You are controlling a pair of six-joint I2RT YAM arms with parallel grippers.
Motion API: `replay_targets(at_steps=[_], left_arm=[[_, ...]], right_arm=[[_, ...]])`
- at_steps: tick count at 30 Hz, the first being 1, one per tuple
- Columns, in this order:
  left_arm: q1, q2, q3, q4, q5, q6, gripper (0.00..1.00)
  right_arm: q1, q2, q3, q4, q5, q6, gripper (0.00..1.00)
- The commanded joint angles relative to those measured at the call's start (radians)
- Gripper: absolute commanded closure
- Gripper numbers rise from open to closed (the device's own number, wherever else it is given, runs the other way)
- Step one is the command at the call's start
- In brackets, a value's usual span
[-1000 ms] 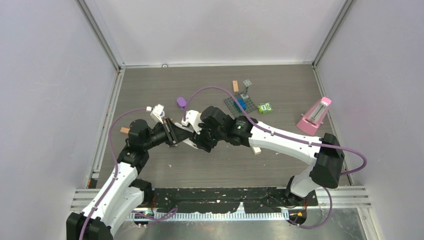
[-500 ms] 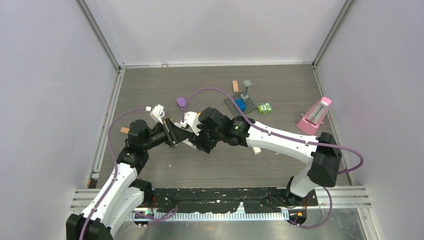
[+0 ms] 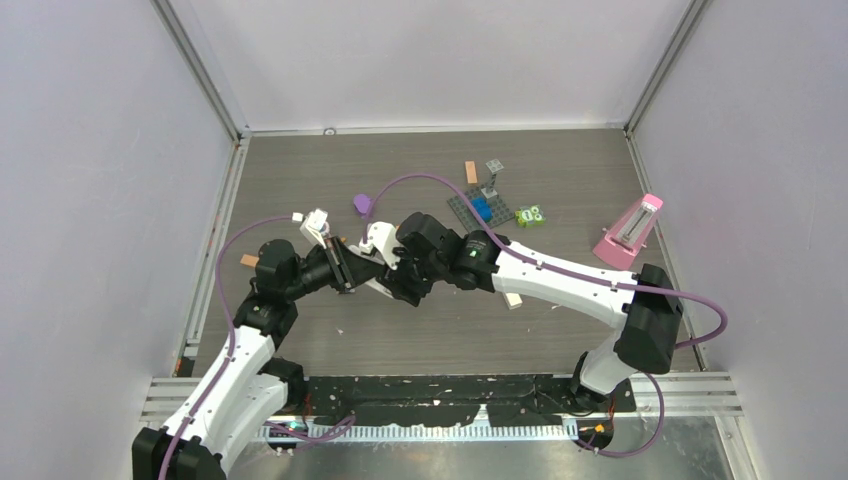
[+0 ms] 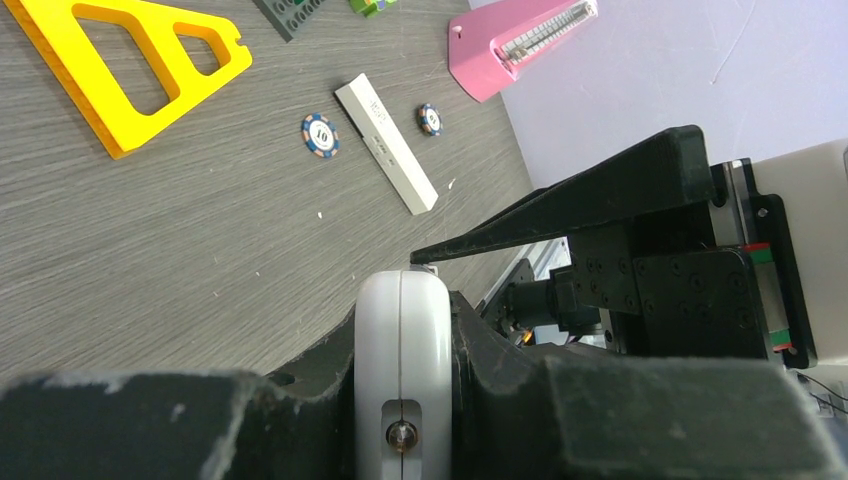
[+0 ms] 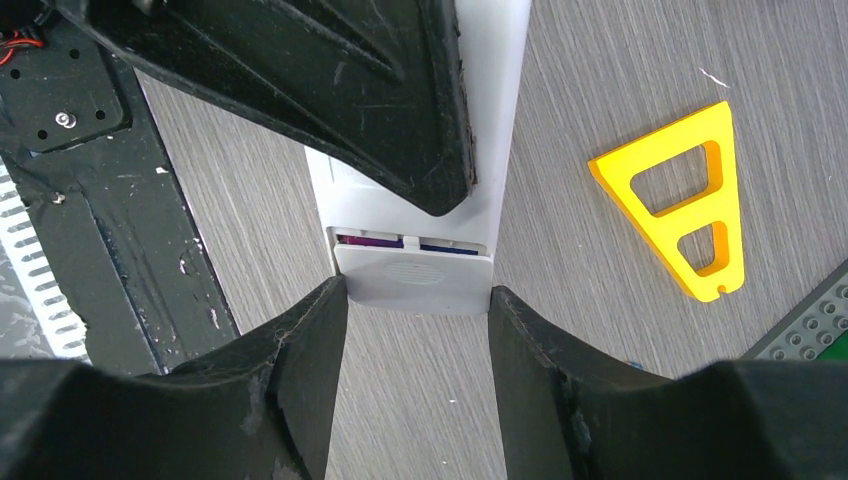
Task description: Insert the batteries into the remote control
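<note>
While L tool point(image 4: 402, 405) clamps remote point(image 4: 402, 320), R tool point(image 5: 415, 300) pinches its end, batts point(image 5: 372, 240) just beyond tips.

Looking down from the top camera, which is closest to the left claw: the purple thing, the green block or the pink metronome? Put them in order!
1. Purple thing: nearest, just beyond the left claw, toward the back wall.
2. Green block: further off to the right.
3. Pink metronome: farthest, by the right wall.
</note>
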Motion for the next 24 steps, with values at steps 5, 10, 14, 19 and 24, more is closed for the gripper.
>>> replay_targets(at_steps=[5,10,14,19,24], left_arm=[[-0.005,-0.013,0.008,0.112,0.056,0.001,1.0],[-0.005,-0.015,0.002,0.127,0.054,-0.007,1.0],[-0.005,-0.021,-0.003,0.136,0.046,-0.007,1.0],[-0.005,-0.03,-0.014,0.163,0.047,-0.002,1.0],[-0.005,-0.037,-0.022,0.186,0.065,-0.003,1.0]], right_arm=[[0.007,0.021,0.047,0.03,-0.076,0.017,0.46],[0.007,0.036,0.057,0.01,-0.084,0.017,0.45],[0.007,0.048,0.059,-0.005,-0.093,0.017,0.45],[0.007,0.055,0.06,-0.02,-0.101,0.011,0.45],[0.007,0.063,0.073,-0.021,-0.089,0.012,0.45]])
